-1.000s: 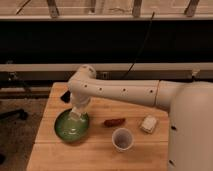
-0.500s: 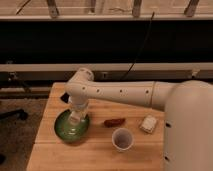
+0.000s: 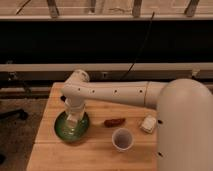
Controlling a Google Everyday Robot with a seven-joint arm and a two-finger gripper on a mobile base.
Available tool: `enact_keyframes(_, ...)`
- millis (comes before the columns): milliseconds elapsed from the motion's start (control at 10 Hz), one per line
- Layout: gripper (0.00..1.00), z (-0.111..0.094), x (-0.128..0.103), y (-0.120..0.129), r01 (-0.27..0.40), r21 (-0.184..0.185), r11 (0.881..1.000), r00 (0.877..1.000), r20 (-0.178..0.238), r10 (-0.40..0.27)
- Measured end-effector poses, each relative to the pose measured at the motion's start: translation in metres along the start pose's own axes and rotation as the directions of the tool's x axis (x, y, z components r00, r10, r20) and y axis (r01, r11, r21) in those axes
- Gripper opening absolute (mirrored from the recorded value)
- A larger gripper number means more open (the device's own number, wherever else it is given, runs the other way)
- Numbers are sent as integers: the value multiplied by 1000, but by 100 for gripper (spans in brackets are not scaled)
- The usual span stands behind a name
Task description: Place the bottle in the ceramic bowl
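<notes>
The green ceramic bowl (image 3: 72, 125) sits on the table's left side; the gripper (image 3: 74, 113) holds the pale bottle (image 3: 74, 120) inside it

Glossy green ceramic bowl (image 3: 71, 126), matt wooden table (image 3: 95, 145), smooth white claw (image 3: 74, 114) above bowl

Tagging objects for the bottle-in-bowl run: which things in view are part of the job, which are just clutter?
Job:
- bottle, in the bowl area
- green ceramic bowl, left side of the wooden table
- gripper, directly over the bowl

Lying about:
- paper cup, right of the bowl
- brown item, mid-table
- small pale item, near the right edge
</notes>
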Motion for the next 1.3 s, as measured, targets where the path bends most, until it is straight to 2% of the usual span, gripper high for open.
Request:
enact_keyframes(300,80,0,-5,-4,25,-19,1000,1000,-5,-25)
enact_keyframes(500,80,-10,1,-3,12,-17,1000,1000,-16,-12)
enact_keyframes(800,80,-39,13,-5,-6,-15,1000,999,-42,5)
enact_keyframes(1000,80,-51,18,-6,-10,-17,1000,999,-41,9)
enact_keyframes(1300,80,-40,16,-8,2,-14,1000,999,-40,-2)
